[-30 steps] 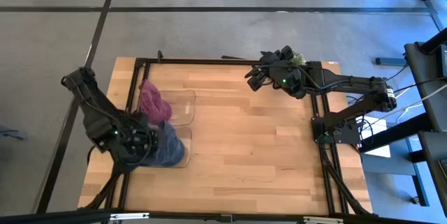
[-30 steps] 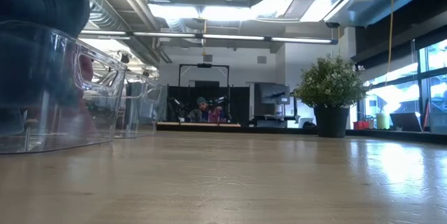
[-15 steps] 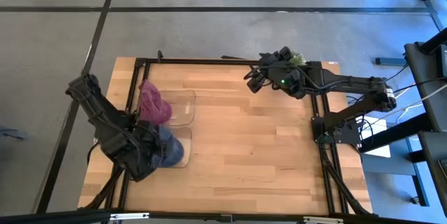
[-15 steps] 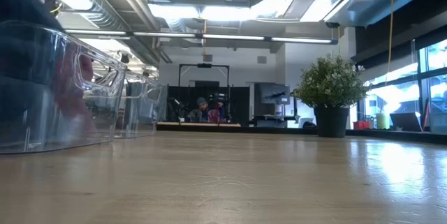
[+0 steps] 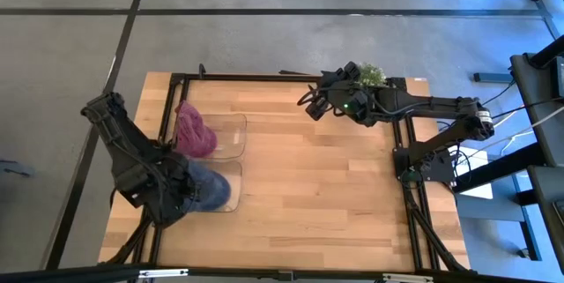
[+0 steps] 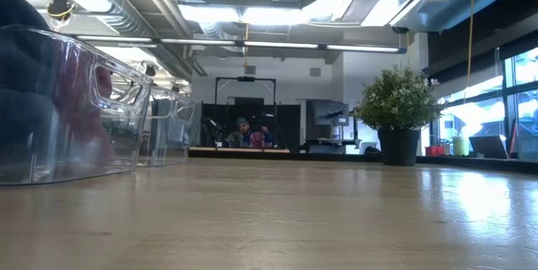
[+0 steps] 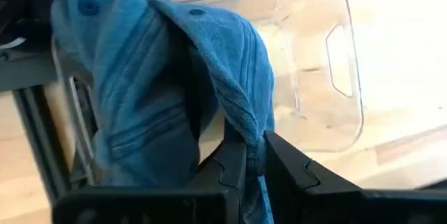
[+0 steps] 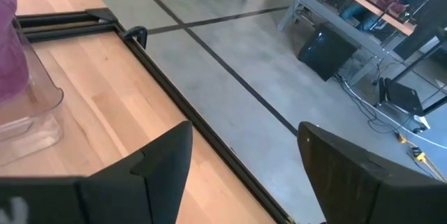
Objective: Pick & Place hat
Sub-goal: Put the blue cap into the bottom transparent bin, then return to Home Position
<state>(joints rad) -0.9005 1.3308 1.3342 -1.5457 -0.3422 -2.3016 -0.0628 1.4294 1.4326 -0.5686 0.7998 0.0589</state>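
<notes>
A blue denim hat [image 5: 210, 191] hangs over the nearer clear bin [image 5: 236, 197] at the table's left; it also shows in the left wrist view [image 7: 140, 91]. My left gripper [image 5: 181, 202] is shut on it. A maroon hat [image 5: 196, 131] lies in the farther clear bin [image 5: 240, 137]. My right gripper [image 5: 310, 107] is open and empty, up in the air over the table's far edge; its fingers also show in the right wrist view [image 8: 244, 140]. My left gripper pinches a folded edge of the blue hat [image 7: 253, 140] between its two fingers [image 7: 230, 172]. The hat spreads out beyond the fingers over the bin's left end [image 7: 77, 112]. Whether it rests on the bin's rim, I cannot tell.
The two clear bins [image 6: 76, 110] [image 6: 172, 131] stand one behind the other at the table's left. A potted plant [image 6: 398, 114] stands at the far right corner. Bare wood [image 5: 317, 195] fills the middle and right of the table. A black frame [image 5: 401, 142] runs along its edges.
My left gripper has drawn toward the table's near left corner with the blue hat still in its hold; the hat has followed it toward the bin's left end. My right gripper has drifted a little toward the table's left.
</notes>
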